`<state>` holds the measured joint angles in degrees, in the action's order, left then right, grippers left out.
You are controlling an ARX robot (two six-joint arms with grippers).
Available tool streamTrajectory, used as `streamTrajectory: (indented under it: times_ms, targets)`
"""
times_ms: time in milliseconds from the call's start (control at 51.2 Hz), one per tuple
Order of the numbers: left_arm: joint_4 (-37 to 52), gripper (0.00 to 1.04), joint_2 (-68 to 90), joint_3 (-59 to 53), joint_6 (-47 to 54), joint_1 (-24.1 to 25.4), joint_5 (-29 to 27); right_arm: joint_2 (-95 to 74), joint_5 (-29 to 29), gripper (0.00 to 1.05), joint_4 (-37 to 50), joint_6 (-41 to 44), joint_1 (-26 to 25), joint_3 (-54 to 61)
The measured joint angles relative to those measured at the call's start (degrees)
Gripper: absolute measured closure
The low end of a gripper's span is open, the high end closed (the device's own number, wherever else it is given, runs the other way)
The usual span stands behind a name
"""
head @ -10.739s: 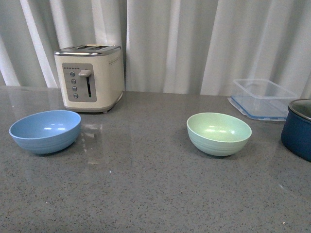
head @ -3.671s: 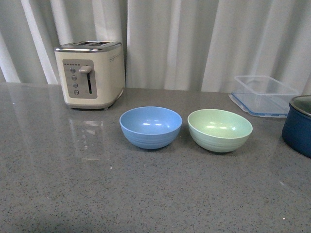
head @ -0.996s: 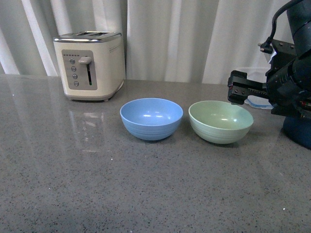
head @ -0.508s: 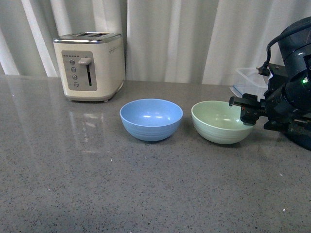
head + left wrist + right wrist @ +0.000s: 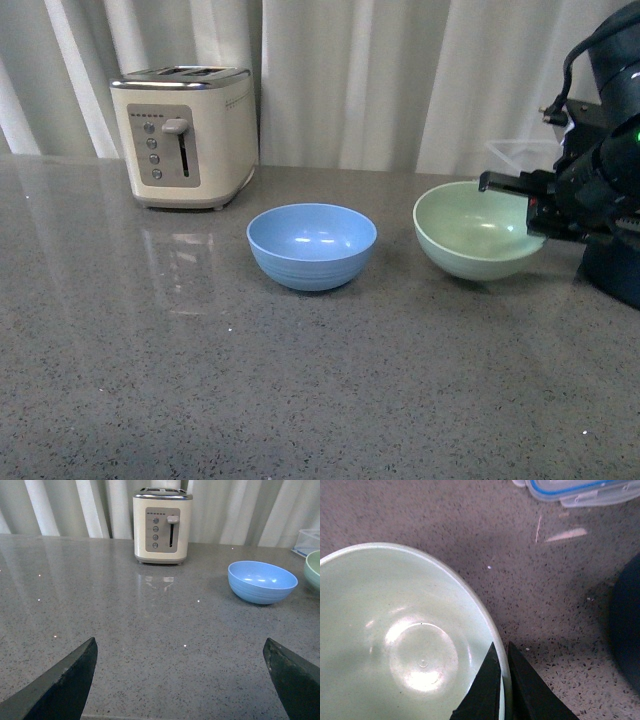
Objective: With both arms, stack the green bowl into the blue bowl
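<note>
- Two black fingers [image 5: 60, 685] of the left gripper [image 5: 179, 641] show at the near edge of the left wrist view. They are spread wide, with nothing between them but bare counter — released and touching nothing.
- A cream two-slot toaster [image 5: 183, 135] stands at the back left, its lever up, close to the curtain.
- The blue bowl [image 5: 311, 245] sits upright near the middle of the counter, empty, well apart from the toaster.
- The green bowl [image 5: 478, 229] is just to the right of the blue bowl, not touching it. It is tilted with its opening turned partly toward the camera; I cannot tell whether its base touches the counter.
- The right gripper [image 5: 502, 655] is clamped on the green bowl's rim on the far-right side, one finger inside the wall and one outside.
- A dark navy pot [image 5: 612, 270] stands at the right edge, partly hidden by the arm.
- A clear lidded container [image 5: 575, 490] with a blue seal lies behind the green bowl.
- The counter [image 5: 200, 380] is grey speckled stone — glossy, with reflections.
- White pleated curtains [image 5: 350, 80] close off the back.
</note>
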<state>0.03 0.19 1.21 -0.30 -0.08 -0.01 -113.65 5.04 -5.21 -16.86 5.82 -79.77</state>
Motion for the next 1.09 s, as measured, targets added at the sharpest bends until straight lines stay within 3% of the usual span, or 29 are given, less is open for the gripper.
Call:
streamTrajectory:
  times_ms: [137, 508, 996, 1093]
  targets:
    - [0.00, 0.07, 0.00, 0.00, 0.00, 0.00, 0.00, 3.52, -0.94, 1.03, -0.42, -0.07, 2.05, -1.05]
    - [0.00, 0.07, 0.00, 0.00, 0.00, 0.00, 0.00, 1.05, 0.42, 1.03, -2.25, 1.11, 17.14, -10.38]
    - [0.00, 0.07, 0.00, 0.00, 0.00, 0.00, 0.00, -6.93, 3.69, 1.03, -4.37, 1.51, 17.49, -14.40]
    - [0.00, 0.07, 0.00, 0.00, 0.00, 0.00, 0.00, -6.62, 2.86, 0.86, -3.48, 1.40, 17.14, -14.19]
